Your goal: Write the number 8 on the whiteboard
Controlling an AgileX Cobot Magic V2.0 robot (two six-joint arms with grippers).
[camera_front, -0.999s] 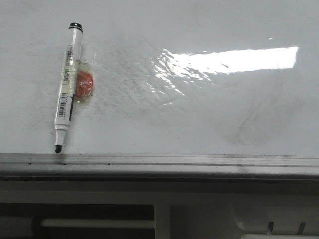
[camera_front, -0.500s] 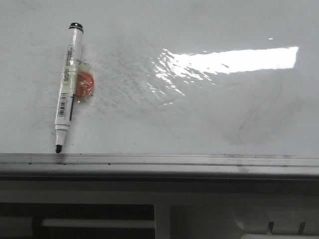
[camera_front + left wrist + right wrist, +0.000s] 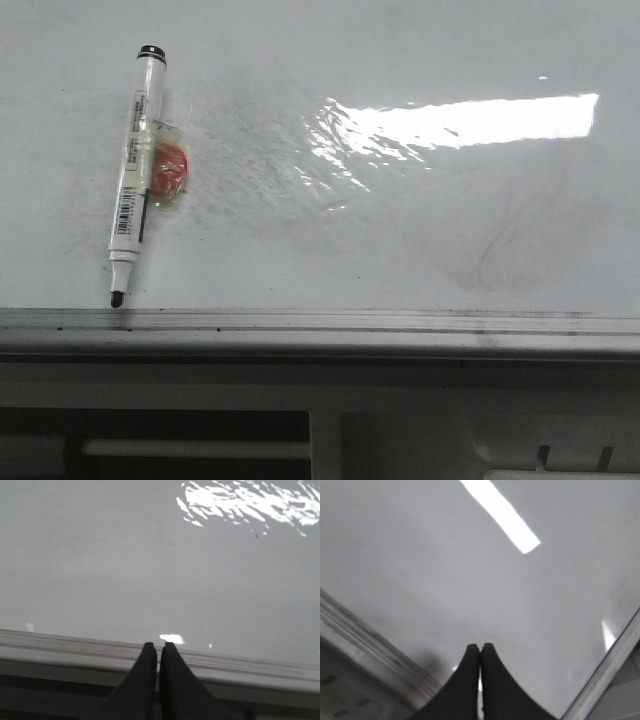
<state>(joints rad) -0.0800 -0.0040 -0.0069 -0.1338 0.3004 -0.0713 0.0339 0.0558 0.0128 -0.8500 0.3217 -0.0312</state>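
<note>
The whiteboard (image 3: 400, 230) fills the front view, glossy white with faint grey smears and a bright rectangular glare. Its grey metal edge rail (image 3: 320, 325) runs along the near side. No drawn number 8 shows on it. A white marker (image 3: 134, 170) with a black tip lies uncapped at the left, tip toward the rail. Neither gripper shows in the front view. My left gripper (image 3: 158, 646) is shut and empty over the rail (image 3: 60, 647). My right gripper (image 3: 480, 646) is shut and empty above the board (image 3: 470, 570) near a corner.
A small red object in clear wrapping (image 3: 168, 172) lies against the marker's right side. Below the rail is a grey frame with a white bar (image 3: 190, 449). In the right wrist view, edge rails (image 3: 365, 645) run on two sides of the board.
</note>
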